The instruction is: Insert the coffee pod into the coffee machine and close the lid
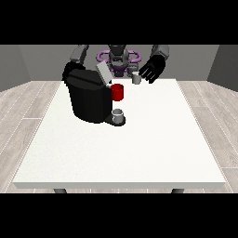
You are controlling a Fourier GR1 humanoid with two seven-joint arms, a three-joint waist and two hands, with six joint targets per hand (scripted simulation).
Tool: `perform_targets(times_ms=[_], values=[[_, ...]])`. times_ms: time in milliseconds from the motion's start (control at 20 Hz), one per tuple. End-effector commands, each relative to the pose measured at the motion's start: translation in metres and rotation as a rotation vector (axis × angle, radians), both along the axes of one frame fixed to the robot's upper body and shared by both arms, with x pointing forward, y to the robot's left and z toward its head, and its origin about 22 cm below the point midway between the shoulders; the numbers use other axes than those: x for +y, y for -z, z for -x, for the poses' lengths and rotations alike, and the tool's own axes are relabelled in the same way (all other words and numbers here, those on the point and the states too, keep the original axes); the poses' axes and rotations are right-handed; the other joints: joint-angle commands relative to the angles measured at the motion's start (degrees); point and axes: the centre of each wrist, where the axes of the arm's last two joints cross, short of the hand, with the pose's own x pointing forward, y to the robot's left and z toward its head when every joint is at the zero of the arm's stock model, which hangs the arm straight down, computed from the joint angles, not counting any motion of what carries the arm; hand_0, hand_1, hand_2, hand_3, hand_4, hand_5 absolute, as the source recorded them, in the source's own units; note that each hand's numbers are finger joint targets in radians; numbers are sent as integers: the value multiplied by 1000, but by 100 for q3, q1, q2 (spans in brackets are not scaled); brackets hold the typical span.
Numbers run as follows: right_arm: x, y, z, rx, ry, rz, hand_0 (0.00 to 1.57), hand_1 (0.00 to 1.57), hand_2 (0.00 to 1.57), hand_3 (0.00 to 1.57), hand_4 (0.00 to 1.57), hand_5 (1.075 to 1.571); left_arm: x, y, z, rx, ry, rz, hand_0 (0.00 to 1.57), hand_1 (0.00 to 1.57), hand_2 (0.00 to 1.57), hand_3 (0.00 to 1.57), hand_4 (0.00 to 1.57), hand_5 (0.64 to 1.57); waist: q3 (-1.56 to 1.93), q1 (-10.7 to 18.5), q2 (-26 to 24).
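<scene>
Your white worktop [139,153] carries the black coffee machine [88,100], lid [103,73] raised. The hand at the view's right [152,69] hovers, fingers spread wide, beside the small grey coffee pod [136,79]. It looks light and rigid, so pinch its sides.

You see the black coffee machine [88,100] on the white table [121,153] with its lid [103,73] tilted up, a small grey cup [118,114] at its base, the grey pod [136,78] beyond it beside the spread-fingered hand at the view's right [152,69], and the other hand [69,69] half hidden behind the machine.
</scene>
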Motion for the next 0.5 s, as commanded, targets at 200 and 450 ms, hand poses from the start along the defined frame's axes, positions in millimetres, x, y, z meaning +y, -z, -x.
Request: perform_targets(times_ms=[200, 450], values=[[29, -24, -2, -57, -26, 39, 0, 0, 0, 0, 507, 1571, 1, -52, -11, -50, -24, 54, 1255, 1255, 1287, 1219, 471, 1571, -1, -387, 228], [22, -43, -14, -67, -10, 21, 0, 0, 0, 0, 502, 1571, -17, -60, -14, -80, -32, 27, 1278, 1278, 1332, 1265, 519, 1571, 0, -440, 286]])
